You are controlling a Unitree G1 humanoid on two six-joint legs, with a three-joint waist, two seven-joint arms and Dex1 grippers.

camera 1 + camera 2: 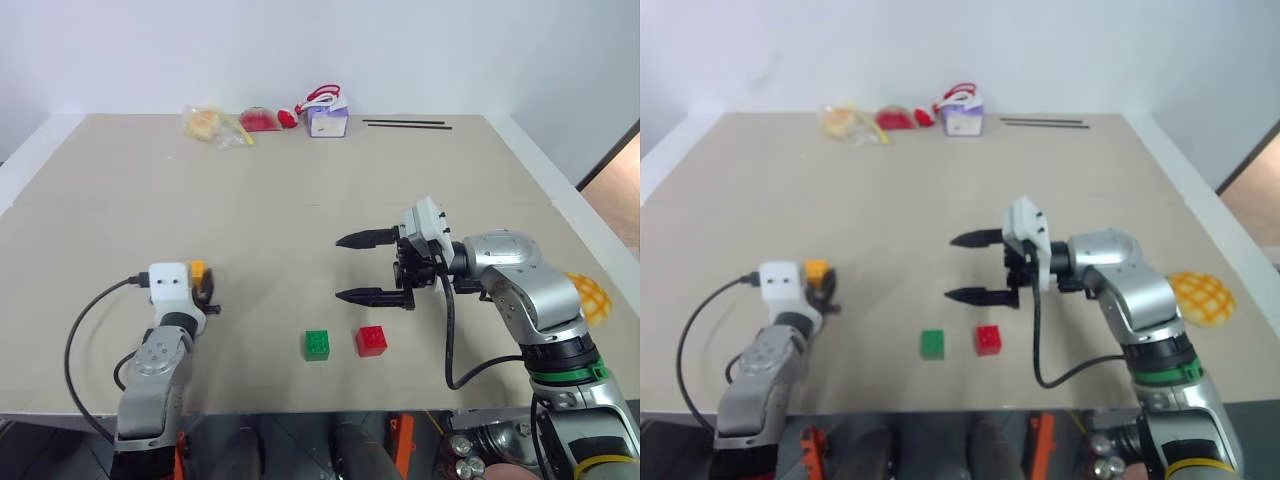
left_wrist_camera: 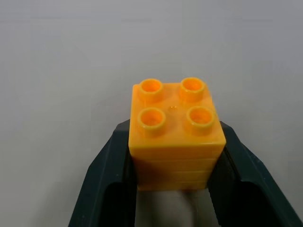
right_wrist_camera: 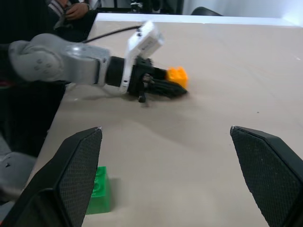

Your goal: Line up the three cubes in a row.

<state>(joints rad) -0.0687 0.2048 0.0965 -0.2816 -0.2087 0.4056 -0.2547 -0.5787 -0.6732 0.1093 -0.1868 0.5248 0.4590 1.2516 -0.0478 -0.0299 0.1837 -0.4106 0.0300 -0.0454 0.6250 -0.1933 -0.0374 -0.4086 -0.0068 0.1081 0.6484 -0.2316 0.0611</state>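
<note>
At lower left, the left gripper (image 2: 173, 156) pinches the bumpy yellow-orange cube (image 2: 176, 135). The right gripper (image 1: 358, 267) points sideways, fingers spread wide. Green cube (image 1: 317, 345) and red cube (image 1: 371, 341) sit bottom center

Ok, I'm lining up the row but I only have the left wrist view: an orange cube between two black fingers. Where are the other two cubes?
Observer: The green cube and red cube sit side by side near the table's front edge, apart from each other, to the right of your left gripper.
Operator: Is the right gripper in the way?
Observer: The right gripper hangs open just behind the red cube, pointing left.
Operator: Is my orange cube off the table?
Observer: I cannot tell; the orange cube is clamped low by the tabletop.
</note>
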